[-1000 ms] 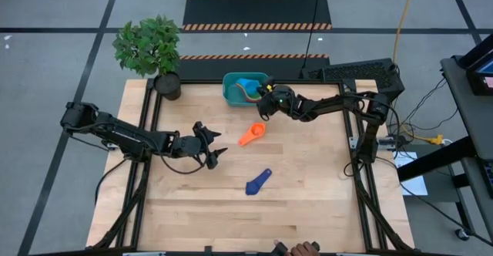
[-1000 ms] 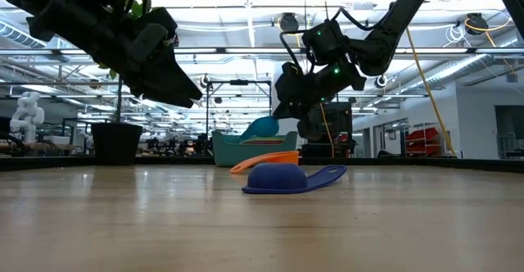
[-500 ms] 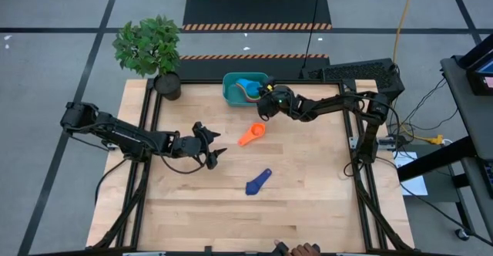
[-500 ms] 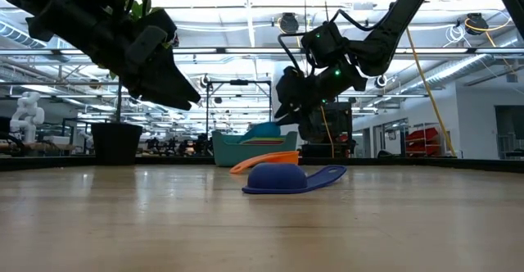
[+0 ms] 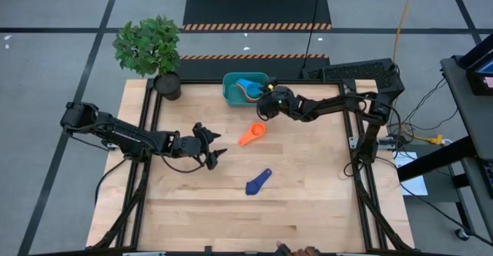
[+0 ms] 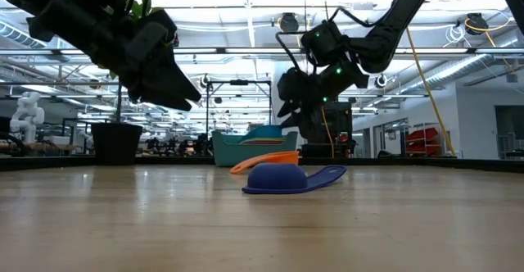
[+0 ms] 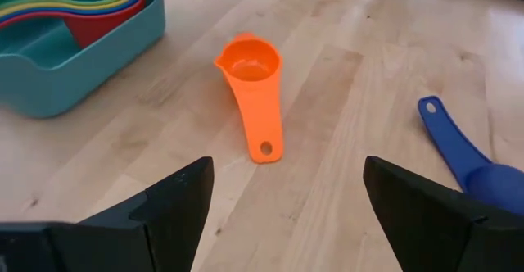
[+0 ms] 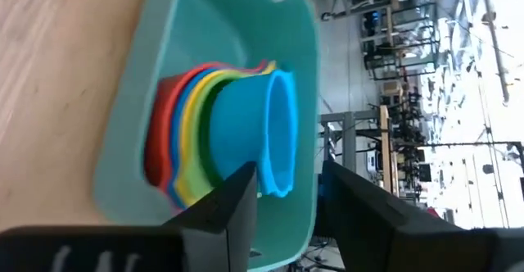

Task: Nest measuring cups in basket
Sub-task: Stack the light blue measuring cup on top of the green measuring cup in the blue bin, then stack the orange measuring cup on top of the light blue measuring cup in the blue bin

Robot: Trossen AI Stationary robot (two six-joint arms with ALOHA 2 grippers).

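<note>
The teal basket (image 5: 231,94) sits at the table's far edge. Inside it is a nested stack of cups (image 8: 184,129): red outermost, then yellow and green, with a light blue cup (image 8: 241,124) on top. My right gripper (image 8: 286,182) is open just beside the basket's right, near corner (image 5: 264,100), its fingers pointing at the light blue cup's rim. The orange cup (image 5: 251,135) lies mouth up on the table. The dark blue cup (image 5: 259,182) lies mouth down, closer to the near edge. My left gripper (image 5: 216,151) hovers open to the left of both (image 7: 286,215).
A black plant pot (image 5: 167,85) stands at the far left corner, left of the basket. Bare wood stretches across the near half of the table around the dark blue cup. A person's hand (image 5: 300,250) shows at the near edge.
The light blue cup, tilted up above the basket rim below my right gripper a second ago, has sunk lower onto the stack in the basket. Both arms have stayed almost where they were.
</note>
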